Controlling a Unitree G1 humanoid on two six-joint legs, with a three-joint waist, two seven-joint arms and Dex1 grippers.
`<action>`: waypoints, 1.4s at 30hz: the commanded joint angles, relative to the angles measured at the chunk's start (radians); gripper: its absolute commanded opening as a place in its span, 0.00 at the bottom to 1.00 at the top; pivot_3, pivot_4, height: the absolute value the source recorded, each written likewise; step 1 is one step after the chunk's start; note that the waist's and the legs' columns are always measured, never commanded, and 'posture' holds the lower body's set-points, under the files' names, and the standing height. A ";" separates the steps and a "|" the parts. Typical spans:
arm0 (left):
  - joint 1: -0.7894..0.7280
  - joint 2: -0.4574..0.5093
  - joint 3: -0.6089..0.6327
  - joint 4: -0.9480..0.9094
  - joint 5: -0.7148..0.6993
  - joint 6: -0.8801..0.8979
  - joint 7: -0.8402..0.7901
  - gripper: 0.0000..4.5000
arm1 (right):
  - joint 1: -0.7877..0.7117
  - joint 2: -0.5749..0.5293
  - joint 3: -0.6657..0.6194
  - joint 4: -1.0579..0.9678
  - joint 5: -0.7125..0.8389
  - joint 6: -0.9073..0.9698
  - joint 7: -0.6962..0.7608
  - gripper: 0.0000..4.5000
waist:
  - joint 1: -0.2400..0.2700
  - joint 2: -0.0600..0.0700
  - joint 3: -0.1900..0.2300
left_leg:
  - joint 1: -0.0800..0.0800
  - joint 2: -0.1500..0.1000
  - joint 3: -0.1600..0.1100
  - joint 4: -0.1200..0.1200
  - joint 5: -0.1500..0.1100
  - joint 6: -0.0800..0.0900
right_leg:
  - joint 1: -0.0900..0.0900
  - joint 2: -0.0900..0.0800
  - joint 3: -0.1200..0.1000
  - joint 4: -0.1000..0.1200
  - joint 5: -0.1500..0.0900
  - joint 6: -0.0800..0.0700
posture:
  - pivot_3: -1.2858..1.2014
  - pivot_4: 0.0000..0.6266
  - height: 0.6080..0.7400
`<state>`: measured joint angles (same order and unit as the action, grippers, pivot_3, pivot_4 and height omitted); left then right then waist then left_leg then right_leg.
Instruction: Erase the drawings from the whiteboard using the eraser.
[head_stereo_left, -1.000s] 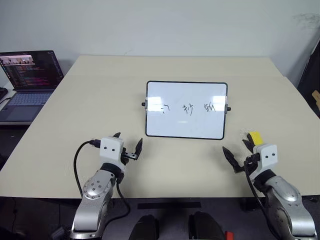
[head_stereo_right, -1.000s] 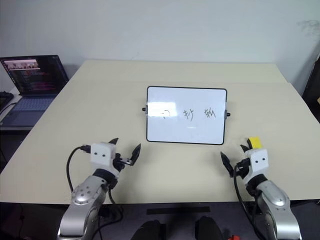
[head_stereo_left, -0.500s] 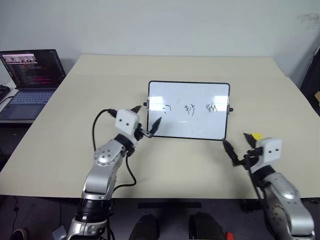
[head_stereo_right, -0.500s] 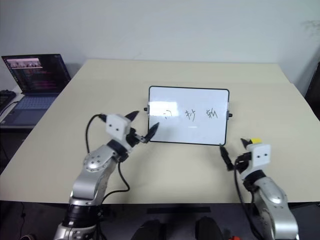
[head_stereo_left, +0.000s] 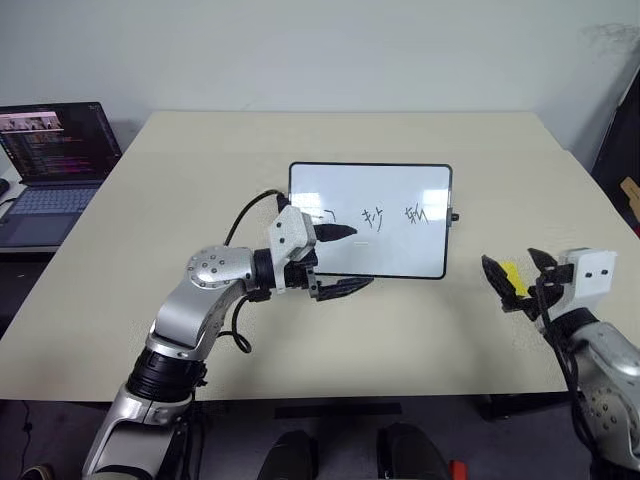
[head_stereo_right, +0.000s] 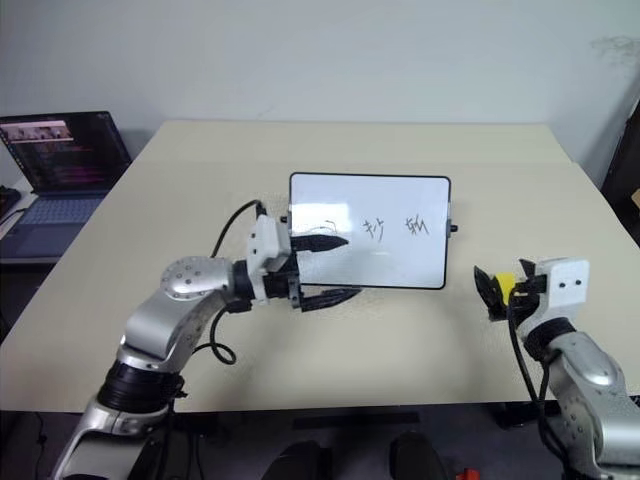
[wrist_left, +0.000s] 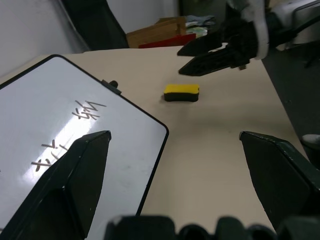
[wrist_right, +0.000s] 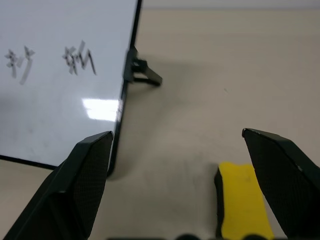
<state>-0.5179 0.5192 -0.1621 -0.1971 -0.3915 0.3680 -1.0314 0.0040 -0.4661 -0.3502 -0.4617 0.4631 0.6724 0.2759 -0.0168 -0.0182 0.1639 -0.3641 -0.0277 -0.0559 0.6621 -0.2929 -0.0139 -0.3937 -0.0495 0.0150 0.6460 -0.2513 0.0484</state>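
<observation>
Right claw (head_stereo_left: 520, 283) wide open, empty, poised over eraser (head_stereo_left: 512, 276) on worktop (head_stereo_left: 200, 180), likely for pickup. Left claw (head_stereo_left: 343, 260) open at whiteboard (head_stereo_left: 395, 250), not holding it; drawings (head_stereo_left: 370, 216) unerased.

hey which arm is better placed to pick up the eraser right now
The right. The right gripper hangs open just above the eraser, which lies on the table beside the whiteboard. The left gripper, also open, is at the whiteboard's opposite side, pointing across it.
</observation>
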 joint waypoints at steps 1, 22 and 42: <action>-0.040 0.012 0.005 0.000 -0.007 -0.015 -0.034 1.00 | -0.068 -0.031 -0.009 0.066 -0.020 0.042 -0.027 1.00 | 0.000 0.000 0.000 | 0.000 0.000 0.000 0.000 0.000 0.000 | 0.000 0.000 0.000 0.000 0.000 0.000 | 0.52 0.24 1.00; 0.028 0.019 0.017 0.009 0.023 -0.056 -0.037 1.00 | -0.273 -0.102 0.057 0.496 -0.148 -0.007 0.057 1.00 | -0.009 0.000 0.000 | -0.001 0.000 0.002 0.000 -0.001 0.002 | -0.001 0.000 0.001 0.000 0.000 0.000 | 0.52 0.24 1.00; 0.122 0.014 0.054 -0.047 0.026 -0.022 0.097 1.00 | -0.247 -0.063 0.039 0.420 -0.128 0.000 0.069 0.28 | -0.009 0.001 0.001 | -0.001 0.000 0.001 0.000 -0.001 0.002 | -0.001 -0.001 0.001 0.000 0.000 0.000 | 0.52 0.24 1.00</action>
<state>-0.3957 0.5356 -0.1453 -0.1997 -0.3650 0.3417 -0.9677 -0.2471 -0.5296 -0.2858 0.0327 0.3112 0.6698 0.3373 -0.0259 -0.0174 0.1644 -0.3652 -0.0274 -0.0549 0.6616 -0.2941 -0.0119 -0.3952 -0.0509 0.0164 0.6457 -0.2515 0.0487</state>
